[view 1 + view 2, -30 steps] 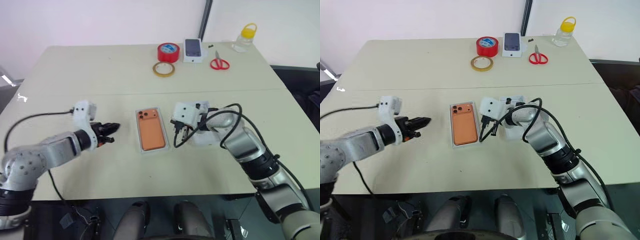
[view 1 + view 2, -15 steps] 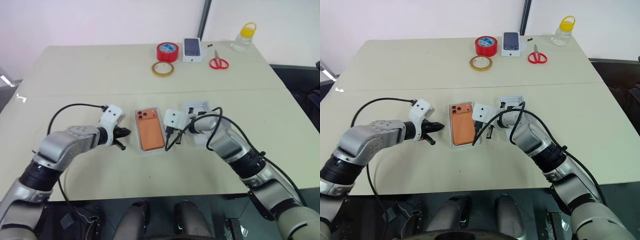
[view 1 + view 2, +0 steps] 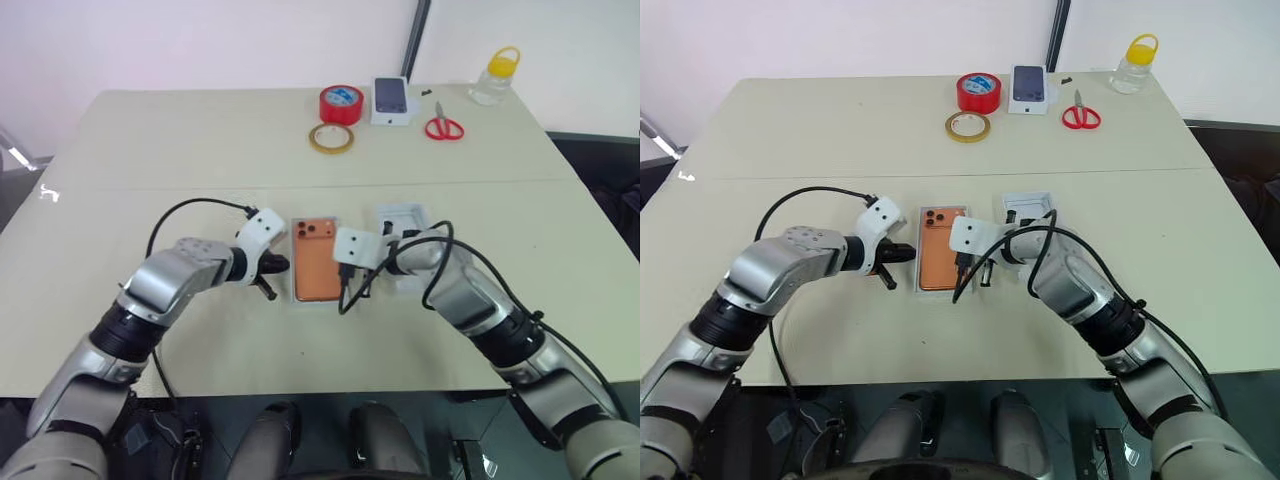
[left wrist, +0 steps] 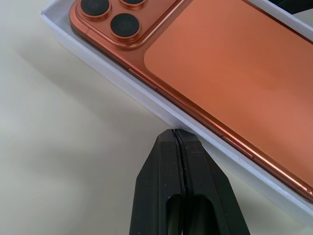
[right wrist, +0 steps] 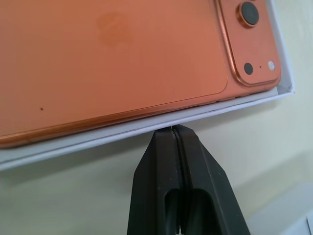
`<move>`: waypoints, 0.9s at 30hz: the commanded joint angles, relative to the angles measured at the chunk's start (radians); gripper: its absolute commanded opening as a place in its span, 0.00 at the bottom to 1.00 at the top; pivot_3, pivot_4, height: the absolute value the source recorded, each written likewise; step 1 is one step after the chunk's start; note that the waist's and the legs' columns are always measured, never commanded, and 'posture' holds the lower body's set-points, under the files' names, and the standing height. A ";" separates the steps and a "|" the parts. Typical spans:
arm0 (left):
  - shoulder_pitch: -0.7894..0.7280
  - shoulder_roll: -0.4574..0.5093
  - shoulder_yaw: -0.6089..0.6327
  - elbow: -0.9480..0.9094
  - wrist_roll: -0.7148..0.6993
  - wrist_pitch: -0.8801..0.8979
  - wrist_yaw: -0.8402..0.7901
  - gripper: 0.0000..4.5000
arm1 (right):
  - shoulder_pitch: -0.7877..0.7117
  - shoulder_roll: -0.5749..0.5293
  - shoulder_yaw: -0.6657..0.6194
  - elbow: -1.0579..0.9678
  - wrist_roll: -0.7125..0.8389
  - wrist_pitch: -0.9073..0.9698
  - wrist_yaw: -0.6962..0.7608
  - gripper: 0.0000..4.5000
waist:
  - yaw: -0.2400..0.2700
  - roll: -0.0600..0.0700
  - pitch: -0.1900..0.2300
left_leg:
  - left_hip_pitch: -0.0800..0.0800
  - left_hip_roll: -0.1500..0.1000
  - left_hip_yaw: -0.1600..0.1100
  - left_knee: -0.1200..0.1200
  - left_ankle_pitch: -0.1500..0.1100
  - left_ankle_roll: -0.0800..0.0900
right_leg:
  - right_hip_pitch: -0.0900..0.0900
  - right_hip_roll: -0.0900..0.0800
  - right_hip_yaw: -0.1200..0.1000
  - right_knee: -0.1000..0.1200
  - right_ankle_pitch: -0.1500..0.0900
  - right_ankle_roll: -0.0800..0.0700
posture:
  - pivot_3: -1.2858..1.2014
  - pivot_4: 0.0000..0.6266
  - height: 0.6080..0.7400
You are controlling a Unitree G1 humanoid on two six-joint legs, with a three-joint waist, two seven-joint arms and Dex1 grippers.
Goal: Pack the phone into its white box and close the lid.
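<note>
Lying camera-side up in the white box (image 4: 161, 105), the phone (image 4: 230, 63) sits between two pressed-together claws.

Beige table (image 3: 180, 140) — white box (image 4: 146, 100), tape rolls (image 3: 338, 103), scissors (image 3: 443, 128).

The phone (image 4: 215, 63) had a smooth, satin orange back with a metallic-looking rim and glossy dark lenses, and it lay in the white box (image 4: 146, 100), whose walls looked like matt white card. The fingers of the left gripper (image 4: 177, 134) and the right gripper (image 5: 173, 131) were matt black, probably plastic. The table (image 3: 200, 150) was a smooth, matt cream surface, while the red tape roll (image 3: 338, 103) seemed slightly glossy, though it was too far off to be sure.
</note>
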 commanded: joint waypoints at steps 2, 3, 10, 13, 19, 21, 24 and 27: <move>-0.061 -0.113 -0.077 -0.012 0.022 -0.019 -0.081 0.01 | 0.032 -0.048 -0.038 -0.123 0.016 0.010 0.027 0.00 | 0.003 0.000 0.000 | 0.000 0.000 0.000 0.000 0.000 0.000 | 0.000 0.000 0.000 0.000 0.000 0.000 | 0.52 0.24 1.00; -0.069 -0.132 -0.087 -0.006 0.032 -0.021 -0.089 0.01 | 0.047 -0.066 -0.048 -0.141 0.017 0.019 0.031 0.00 | 0.005 0.000 0.000 | 0.000 0.000 0.000 0.000 0.000 0.000 | 0.000 0.000 -0.001 0.000 0.000 0.000 | 0.52 0.24 1.00; -0.088 -0.216 -0.106 0.017 0.083 -0.015 -0.130 0.01 | 0.130 -0.153 -0.094 -0.242 0.025 0.074 0.048 0.00 | 0.001 0.000 0.000 | -0.001 0.000 0.000 0.001 -0.001 0.001 | 0.000 -0.001 -0.001 0.000 0.000 0.001 | 0.52 0.24 1.00; -0.078 -0.226 -0.101 0.017 0.099 -0.012 -0.142 0.01 | 0.141 -0.165 -0.100 -0.254 0.023 0.088 0.045 0.00 | -0.001 0.000 0.000 | -0.001 0.000 0.000 0.001 -0.001 0.001 | 0.000 0.000 -0.001 0.000 0.000 0.001 | 0.52 0.24 1.00; -0.062 -0.209 -0.078 0.001 0.115 0.005 -0.160 0.01 | 0.146 -0.181 -0.110 -0.256 0.020 0.095 0.043 0.00 | -0.001 0.000 0.000 | -0.001 0.000 0.000 0.001 0.000 0.001 | 0.000 0.000 -0.001 0.000 0.000 0.001 | 0.52 0.24 1.00; -0.055 -0.197 -0.068 -0.010 0.114 0.010 -0.165 0.01 | 0.148 -0.193 -0.117 -0.253 0.024 0.087 0.050 0.00 | -0.002 0.000 0.000 | -0.001 0.000 0.000 0.001 0.000 0.001 | 0.000 0.000 -0.001 0.000 0.000 0.001 | 0.52 0.24 1.00; -0.043 -0.190 -0.050 -0.016 0.118 0.019 -0.157 0.01 | 0.146 -0.210 -0.126 -0.246 0.032 0.078 0.061 0.00 | -0.002 0.000 0.000 | -0.001 0.000 0.000 0.001 0.000 0.001 | 0.000 0.000 -0.001 0.000 0.000 0.001 | 0.52 0.24 1.00; -0.029 -0.180 -0.033 -0.011 0.126 0.021 -0.152 0.01 | 0.146 -0.232 -0.141 -0.244 0.044 0.072 0.071 0.00 | -0.002 0.000 0.000 | -0.001 0.000 0.000 0.001 0.000 0.001 | 0.000 0.000 -0.001 0.000 0.000 0.001 | 0.52 0.24 1.00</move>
